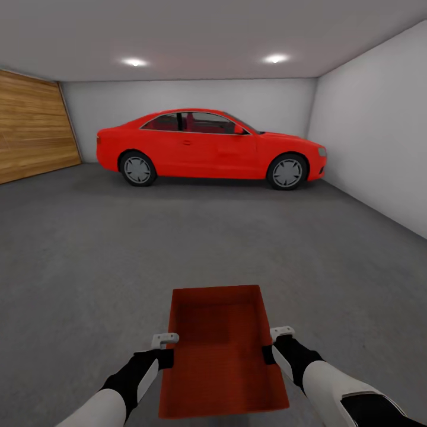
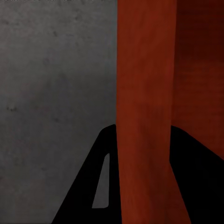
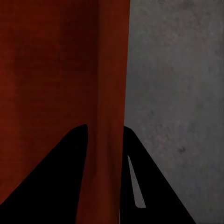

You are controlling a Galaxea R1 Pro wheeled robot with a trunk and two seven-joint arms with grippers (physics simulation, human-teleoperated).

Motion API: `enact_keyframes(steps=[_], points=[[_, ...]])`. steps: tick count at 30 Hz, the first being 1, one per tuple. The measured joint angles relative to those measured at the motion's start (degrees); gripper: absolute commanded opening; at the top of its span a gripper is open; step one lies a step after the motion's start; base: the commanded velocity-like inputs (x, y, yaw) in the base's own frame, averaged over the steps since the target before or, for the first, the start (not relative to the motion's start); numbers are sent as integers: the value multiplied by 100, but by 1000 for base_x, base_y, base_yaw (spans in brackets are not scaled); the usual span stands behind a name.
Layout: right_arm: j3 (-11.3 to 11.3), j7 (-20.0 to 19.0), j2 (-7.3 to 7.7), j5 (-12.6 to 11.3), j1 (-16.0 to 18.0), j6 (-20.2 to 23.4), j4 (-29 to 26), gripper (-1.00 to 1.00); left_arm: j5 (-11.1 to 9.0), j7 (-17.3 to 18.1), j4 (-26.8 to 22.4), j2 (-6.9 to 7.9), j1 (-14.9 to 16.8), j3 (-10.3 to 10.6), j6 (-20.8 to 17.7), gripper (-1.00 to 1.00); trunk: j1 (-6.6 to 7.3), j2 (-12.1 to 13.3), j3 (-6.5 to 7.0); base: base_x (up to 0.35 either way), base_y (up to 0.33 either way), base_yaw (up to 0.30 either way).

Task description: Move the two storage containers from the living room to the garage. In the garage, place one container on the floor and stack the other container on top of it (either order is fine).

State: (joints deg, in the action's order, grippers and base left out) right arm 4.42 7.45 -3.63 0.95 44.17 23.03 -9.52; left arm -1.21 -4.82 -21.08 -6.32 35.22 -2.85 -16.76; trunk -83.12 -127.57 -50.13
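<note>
I am in the garage, holding one red-orange storage container level in front of me above the dark grey concrete floor. My left gripper is shut on the container's left wall. The right gripper is shut on its right wall. In both wrist views the dark fingers straddle the thin red wall, with concrete beyond. The container is open-topped with nothing in it.
A red car is parked across the far end, in front of the white back wall. A wooden panelled door lines the left side and a white wall the right. Bare concrete stretches between me and the car.
</note>
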Motion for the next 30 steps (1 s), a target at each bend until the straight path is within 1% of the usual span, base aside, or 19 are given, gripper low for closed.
enact_keyframes(steps=[4,8,30], points=[[-3,0,0,-1,0,0,0,-100,0,0,0,0,3,1,0,-100,2,0,0,135,0,0],[-3,0,0,0,0,0,0,-100,1,0,0,0,2,2,0,-100,3,0,0,279,0,0],[0,0,0,-1,0,0,0,-100,1,0,0,0,1,6,0,-100,3,0,0,338,0,0]])
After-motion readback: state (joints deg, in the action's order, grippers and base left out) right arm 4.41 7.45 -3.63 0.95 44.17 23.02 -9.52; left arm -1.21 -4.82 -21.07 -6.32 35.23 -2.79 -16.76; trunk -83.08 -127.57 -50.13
